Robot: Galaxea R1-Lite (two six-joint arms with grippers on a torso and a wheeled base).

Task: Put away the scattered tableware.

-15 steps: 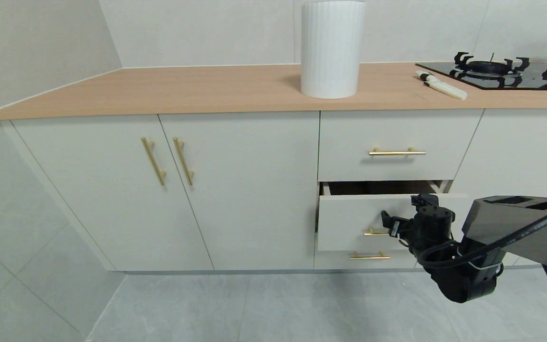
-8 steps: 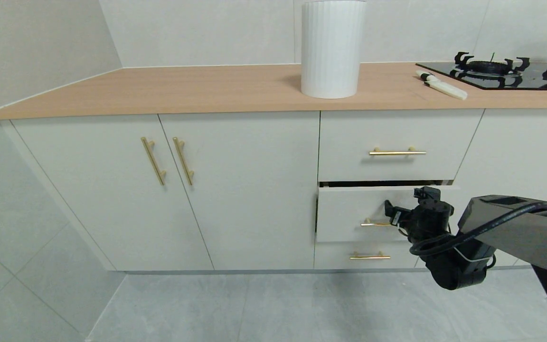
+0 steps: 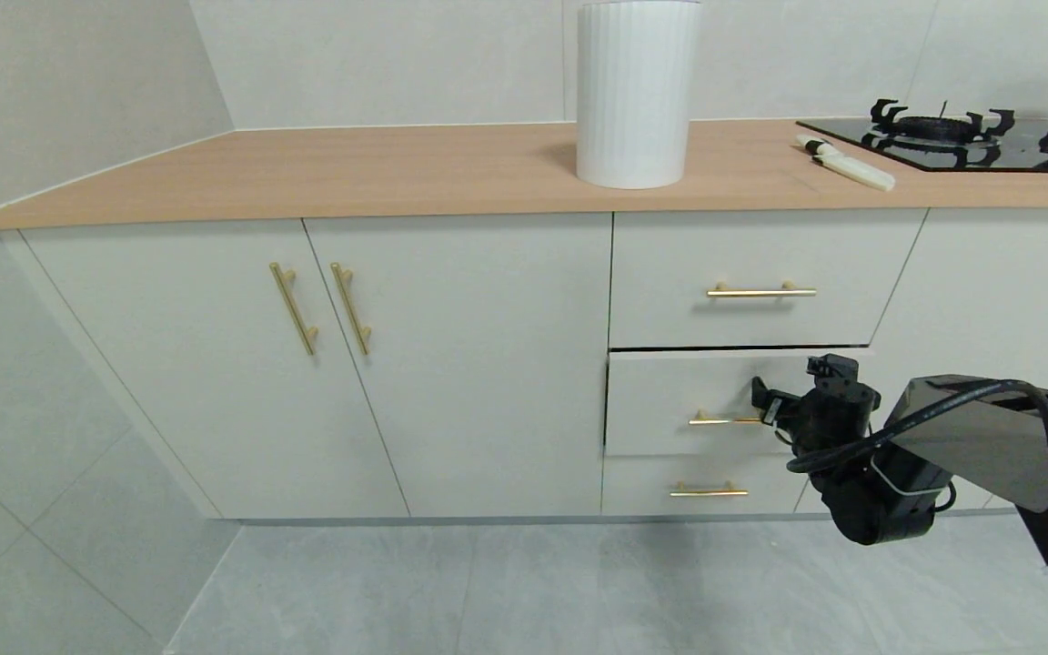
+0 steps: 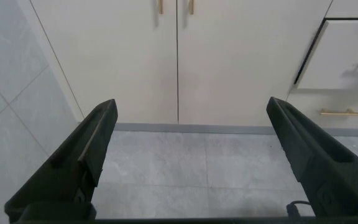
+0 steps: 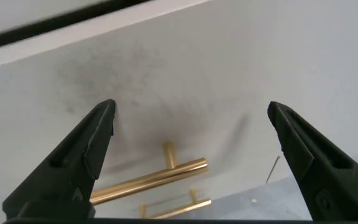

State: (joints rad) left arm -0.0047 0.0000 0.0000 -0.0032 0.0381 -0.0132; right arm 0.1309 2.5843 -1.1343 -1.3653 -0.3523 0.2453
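One nearly closed drawer (image 3: 670, 396) faces the right gripper (image 5: 190, 109).

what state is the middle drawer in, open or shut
Almost shut: the middle drawer shows a thin dark gap along its top; the open right claw is at its handle.

Counted along the kitchen cabinet front

Two cupboard doors (image 3: 169, 382), three stacked drawers (image 3: 742, 264), and five clearly seen gold bar handles (image 3: 760, 292), two upright and three level. One white ribbed canister (image 3: 638, 91), one pale utensil (image 3: 844, 162), one hob (image 3: 952, 150) with two burner grates (image 3: 941, 123).
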